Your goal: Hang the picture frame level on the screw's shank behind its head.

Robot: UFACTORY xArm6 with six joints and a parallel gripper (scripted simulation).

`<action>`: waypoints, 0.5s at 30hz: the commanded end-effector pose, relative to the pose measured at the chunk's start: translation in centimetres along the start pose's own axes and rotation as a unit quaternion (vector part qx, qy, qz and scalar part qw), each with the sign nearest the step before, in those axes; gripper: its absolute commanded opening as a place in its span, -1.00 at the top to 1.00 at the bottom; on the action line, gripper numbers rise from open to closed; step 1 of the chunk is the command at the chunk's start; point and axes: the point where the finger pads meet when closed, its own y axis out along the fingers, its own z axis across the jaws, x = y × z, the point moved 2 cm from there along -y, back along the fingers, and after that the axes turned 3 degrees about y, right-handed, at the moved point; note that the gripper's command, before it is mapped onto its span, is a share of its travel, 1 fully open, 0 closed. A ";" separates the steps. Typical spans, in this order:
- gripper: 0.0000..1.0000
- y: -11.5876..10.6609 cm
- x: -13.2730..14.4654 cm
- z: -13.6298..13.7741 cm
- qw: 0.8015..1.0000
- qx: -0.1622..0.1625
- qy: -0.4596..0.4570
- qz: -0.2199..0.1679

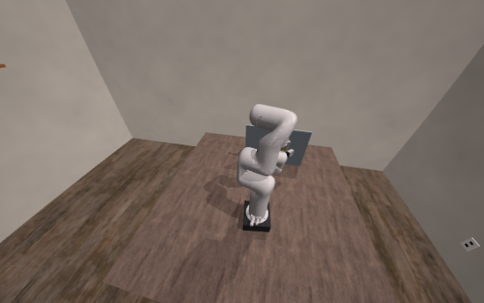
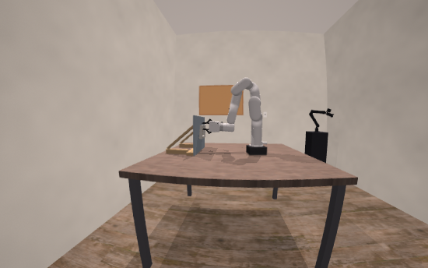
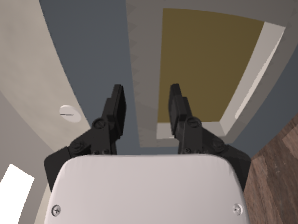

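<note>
From the exterior view we start at the left, where a wooden brace (image 2: 180, 141) props up a grey board (image 2: 198, 134) standing upright near the far left edge of the counter (image 2: 249, 171). The picture frame (image 2: 201, 132) lies flat against the face of that board, and the pincer (image 2: 208, 127) sits just in front of it, pointing straight at it. Further right the white arm (image 2: 254, 113) rises from its black base (image 2: 261, 151), folds over at the top and comes down to the wrist. Beyond the counter on the right a black pedestal (image 2: 316, 145) carries a small black arm, and an orange panel (image 2: 214, 100) hangs on the back wall.

In the wrist view, left to right, we see a small white round screw head (image 3: 68, 113) on the grey board (image 3: 87, 36), well to the left of the picture frame (image 3: 143, 50). The 2 black fingers are spread about halfway, with the frame's pale left border showing in the gap between them; they hold nothing. The frame's dark yellow centre (image 3: 206, 63) lies to the right.

From above, the arm (image 1: 264, 154) hides most of the board (image 1: 300, 145) and the pincer (image 1: 289, 152).
</note>
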 end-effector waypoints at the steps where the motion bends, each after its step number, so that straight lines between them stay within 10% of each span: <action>1: 0.01 0.1 0.0 -0.1 1.000 -0.002 0.000 0.000; 15: 0.01 -0.7 0.0 -0.1 1.000 -0.002 0.000 0.000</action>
